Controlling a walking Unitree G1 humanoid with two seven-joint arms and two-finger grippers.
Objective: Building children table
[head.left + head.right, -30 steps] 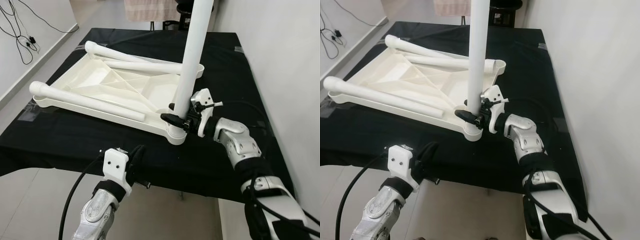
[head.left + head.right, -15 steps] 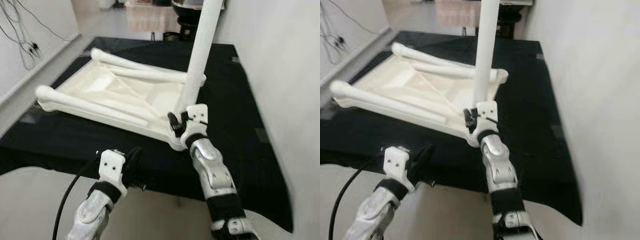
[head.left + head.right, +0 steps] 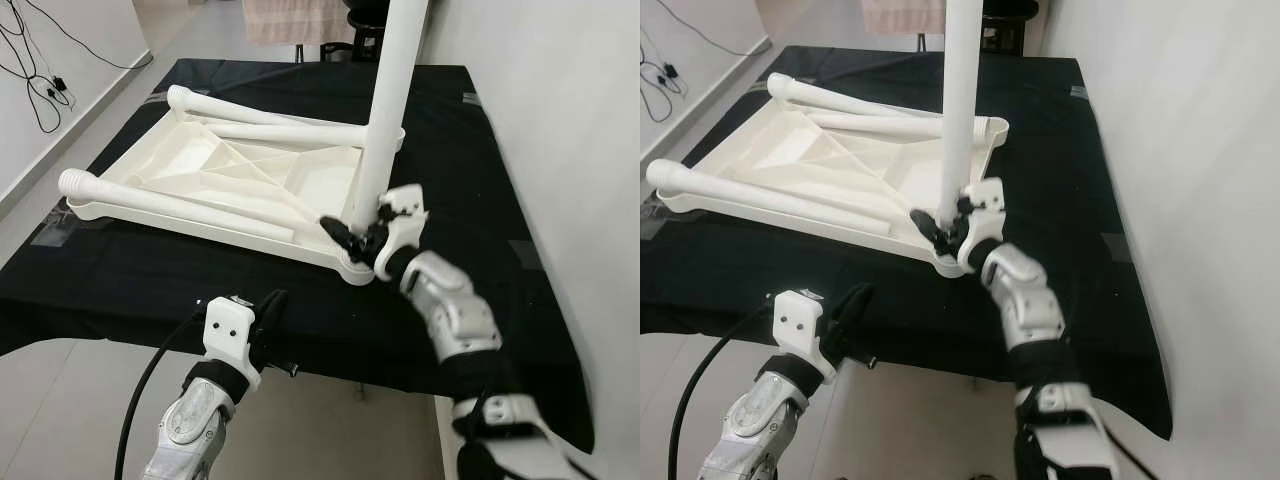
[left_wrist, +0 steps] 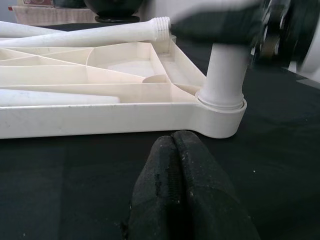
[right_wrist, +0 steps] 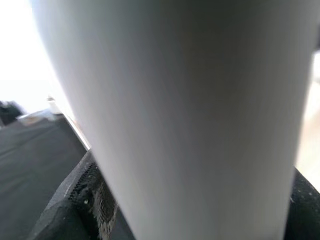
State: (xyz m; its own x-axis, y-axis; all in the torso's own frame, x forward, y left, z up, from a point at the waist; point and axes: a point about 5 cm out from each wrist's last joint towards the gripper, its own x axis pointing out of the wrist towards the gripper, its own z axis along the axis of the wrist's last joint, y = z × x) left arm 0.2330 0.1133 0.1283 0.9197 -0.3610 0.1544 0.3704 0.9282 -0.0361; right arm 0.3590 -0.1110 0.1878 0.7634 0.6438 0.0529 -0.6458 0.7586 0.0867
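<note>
Counter (image 3: 150, 290) under black cloth, pale wall close on the right, cables on the wall far left. Upside-down white tabletop (image 3: 225, 180) lying on the cloth, ribbed underside up. Upright leg (image 3: 385, 110) standing in the near right corner socket (image 4: 221, 107), long axis vertical, top running out of frame. Three more legs lying flat on the tabletop: one (image 3: 170, 203) along the near edge, one (image 3: 260, 113) along the far edge, one (image 3: 290, 133) just beside that, threaded end showing in the left wrist view. Right pincer (image 3: 362, 232) closed around the base of the upright leg, just above the socket; black fingers (image 5: 82, 200) seen hugging the white shaft in the right wrist view. Left pincer (image 3: 270, 310) hovering off the near counter edge, fingers pressed together, holding nothing, pointed at the socket corner but well apart from it. Judgement: leg likely being seated or twisted home, so the vertical axis over the socket is the relation that matters; right arm is on it, left arm nearer the loose legs for the following corner. Risk: leg tilting off axis and binding in the socket.
</note>
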